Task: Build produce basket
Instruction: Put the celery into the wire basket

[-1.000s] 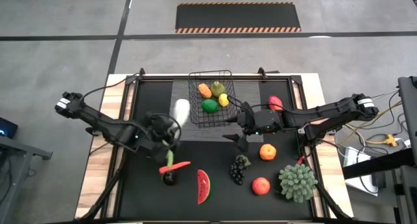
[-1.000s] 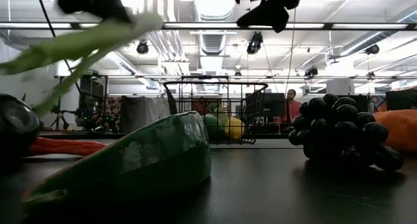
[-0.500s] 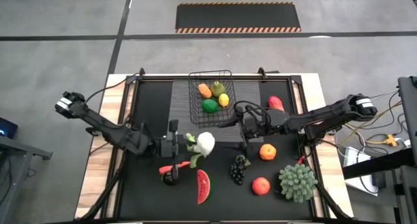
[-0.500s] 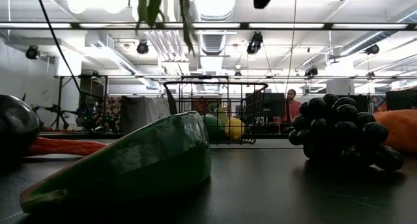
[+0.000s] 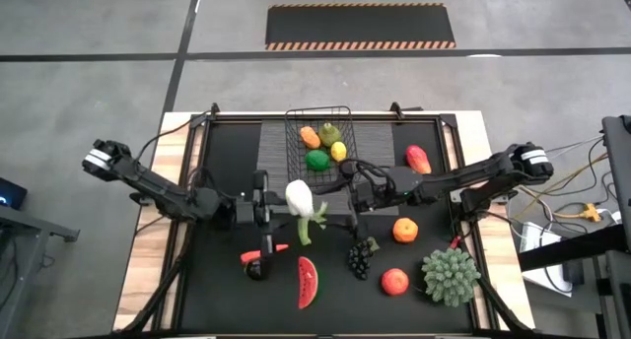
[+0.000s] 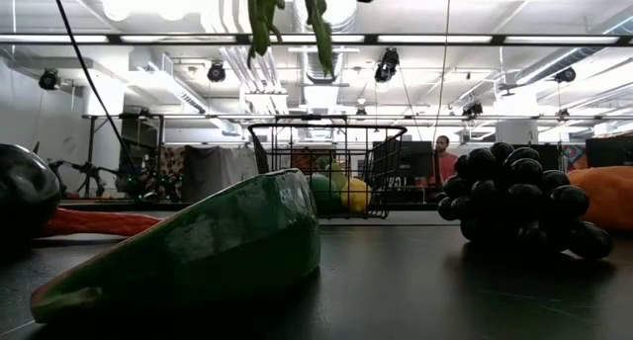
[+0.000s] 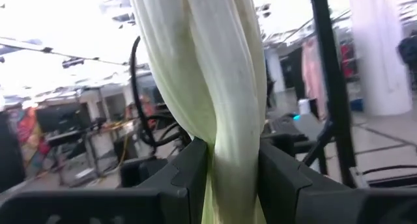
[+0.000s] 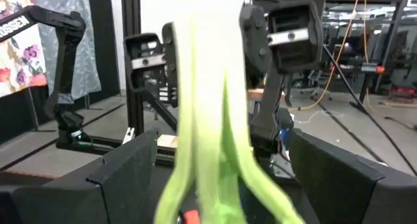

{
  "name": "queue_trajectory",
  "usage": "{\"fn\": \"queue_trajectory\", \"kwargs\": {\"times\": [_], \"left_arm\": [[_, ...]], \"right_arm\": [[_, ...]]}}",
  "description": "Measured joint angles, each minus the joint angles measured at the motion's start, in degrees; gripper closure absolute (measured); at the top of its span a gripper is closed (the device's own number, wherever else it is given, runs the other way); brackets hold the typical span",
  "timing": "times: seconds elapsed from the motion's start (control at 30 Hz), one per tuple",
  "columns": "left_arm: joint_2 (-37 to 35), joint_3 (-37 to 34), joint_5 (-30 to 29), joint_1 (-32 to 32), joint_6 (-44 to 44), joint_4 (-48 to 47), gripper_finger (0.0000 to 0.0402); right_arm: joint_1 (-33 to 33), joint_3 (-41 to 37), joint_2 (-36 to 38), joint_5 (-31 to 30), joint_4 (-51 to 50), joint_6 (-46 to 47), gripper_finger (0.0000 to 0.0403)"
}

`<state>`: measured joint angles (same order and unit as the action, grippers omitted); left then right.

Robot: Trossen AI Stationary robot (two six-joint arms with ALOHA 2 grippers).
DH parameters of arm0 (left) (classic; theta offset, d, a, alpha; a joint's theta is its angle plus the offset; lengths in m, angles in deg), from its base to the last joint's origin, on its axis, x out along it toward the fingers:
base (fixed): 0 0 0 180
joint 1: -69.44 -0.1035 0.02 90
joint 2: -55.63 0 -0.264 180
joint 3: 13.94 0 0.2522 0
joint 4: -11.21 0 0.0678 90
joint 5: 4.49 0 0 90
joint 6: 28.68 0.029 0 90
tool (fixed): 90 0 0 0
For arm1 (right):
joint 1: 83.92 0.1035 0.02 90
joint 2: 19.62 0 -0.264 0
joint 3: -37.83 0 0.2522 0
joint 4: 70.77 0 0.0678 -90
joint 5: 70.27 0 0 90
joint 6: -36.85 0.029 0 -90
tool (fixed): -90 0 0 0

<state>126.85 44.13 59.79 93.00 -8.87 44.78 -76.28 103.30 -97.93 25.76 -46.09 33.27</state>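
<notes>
We have the leek (image 5: 301, 206) up in the air over the middle of the desk (image 5: 227, 162), a little in front of the basket (image 5: 321, 152), and it looks like a handoff between the two arms. Our left tool (image 5: 266, 209) pinches the leek's pale stalk, and in the left wrist view the white shaft (image 7: 208, 87) runs straight up between the two dark fingers (image 7: 189, 175). We judge the leek light and fairly stiff along the stalk, with soft floppy green leaves (image 6: 292, 19) that would slip or bend under a grip, so the firm white part near the bulb end is where we would take hold. Our right tool (image 5: 353, 199) sits just beside the leek on the other side, its fingers (image 8: 130, 178) spread wide with the green leaves (image 8: 208, 146) hanging between them, not yet gripped as far as we can tell. Both arms reach in low and nearly level from opposite sides, wrists turned toward each other. The basket already holds an orange, a lime and a lemon among others; the grapes (image 5: 361, 255), watermelon slice (image 5: 308, 282) and apple (image 5: 395, 281) lie on the desk.
</notes>
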Motion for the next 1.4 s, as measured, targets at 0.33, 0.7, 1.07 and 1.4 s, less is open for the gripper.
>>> {"fn": "queue_trajectory", "kwargs": {"times": [0.33, 0.7, 1.07, 1.4], "left_arm": [[0.00, -2.46, 1.24, -1.60, 0.07, 6.62, 0.0311], [0.02, -2.58, 1.12, -1.60, 0.08, 6.01, 0.0310], [0.04, -2.77, -1.52, -1.58, 0.07, 5.55, 0.0180], [-4.41, -3.06, -4.80, -1.36, 0.09, -2.73, 0.0082]], "right_arm": [[-0.04, 7.84, -6.20, -0.15, -1.22, -0.13, 0.0075], [-0.02, 15.41, -9.86, -1.98, -11.34, -0.10, 0.0241], [-0.02, 16.13, -8.32, -2.21, -17.12, 0.08, 0.0371], [-0.04, 19.94, -5.79, -8.26, -32.49, -0.66, 0.0365]]}}
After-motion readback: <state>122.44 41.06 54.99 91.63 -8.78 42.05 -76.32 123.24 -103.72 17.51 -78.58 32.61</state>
